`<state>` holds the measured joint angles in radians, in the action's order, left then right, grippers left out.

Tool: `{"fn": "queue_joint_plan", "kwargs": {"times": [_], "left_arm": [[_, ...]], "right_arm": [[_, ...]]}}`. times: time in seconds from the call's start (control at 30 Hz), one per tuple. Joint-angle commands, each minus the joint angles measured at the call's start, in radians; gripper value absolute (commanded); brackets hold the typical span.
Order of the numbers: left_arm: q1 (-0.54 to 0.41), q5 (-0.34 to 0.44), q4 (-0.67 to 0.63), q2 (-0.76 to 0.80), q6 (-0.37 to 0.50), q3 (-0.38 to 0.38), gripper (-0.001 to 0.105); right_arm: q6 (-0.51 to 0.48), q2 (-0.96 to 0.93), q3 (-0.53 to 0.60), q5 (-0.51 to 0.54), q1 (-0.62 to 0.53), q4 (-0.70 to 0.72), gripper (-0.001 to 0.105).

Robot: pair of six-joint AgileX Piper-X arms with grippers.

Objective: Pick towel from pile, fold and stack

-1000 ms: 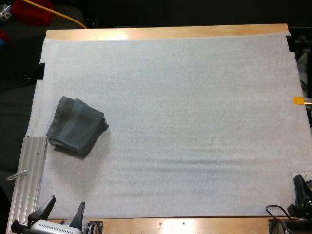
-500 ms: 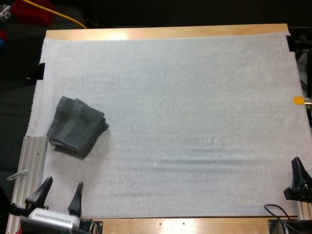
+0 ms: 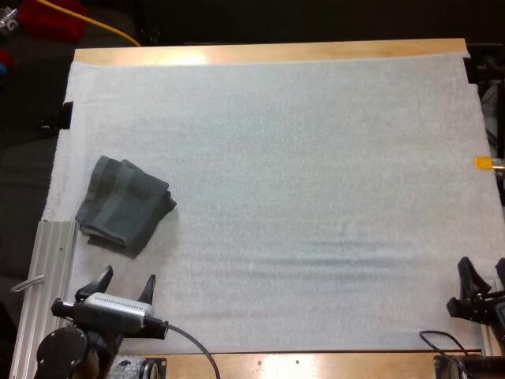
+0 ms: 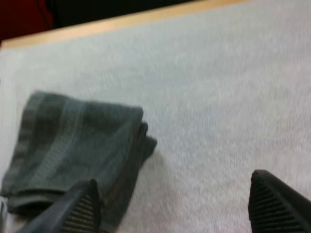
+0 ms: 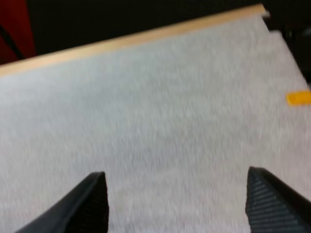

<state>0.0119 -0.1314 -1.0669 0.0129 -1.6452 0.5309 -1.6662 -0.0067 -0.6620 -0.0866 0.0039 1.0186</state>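
White mat [image 3: 316, 158] on wooden desk [image 3: 268, 53]. Towel [image 3: 125, 203]: folded, askew, at mat's left edge, just ahead of left pincer [image 3: 128, 278], which is released and empty. Right pincer [image 3: 483, 272]: released, empty, well apart from towel. Left arm judged nearer.

Open white mat [image 3: 316, 181] from centre to right edge; folded towel [image 3: 125, 204] an obstacle at left
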Motion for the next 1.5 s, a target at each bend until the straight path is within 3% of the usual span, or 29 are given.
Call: {"fn": "queue_joint_plan", "kwargs": {"times": [0.0,0.4,1.47], "left_arm": [[0.001,0.001,0.028,0.139,-0.002,-0.005,0.062],[0.001,0.001,0.028,0.139,-0.002,-0.005,0.062],[0.001,0.001,0.028,0.139,-0.002,-0.005,0.062]], "right_arm": [[-0.014,-0.045,0.01,0.0,-0.001,0.012,0.059],[-0.014,-0.044,0.139,0.0,-0.001,0.003,0.059],[-0.014,-0.045,0.139,0.0,-0.001,0.006,0.059]]}}
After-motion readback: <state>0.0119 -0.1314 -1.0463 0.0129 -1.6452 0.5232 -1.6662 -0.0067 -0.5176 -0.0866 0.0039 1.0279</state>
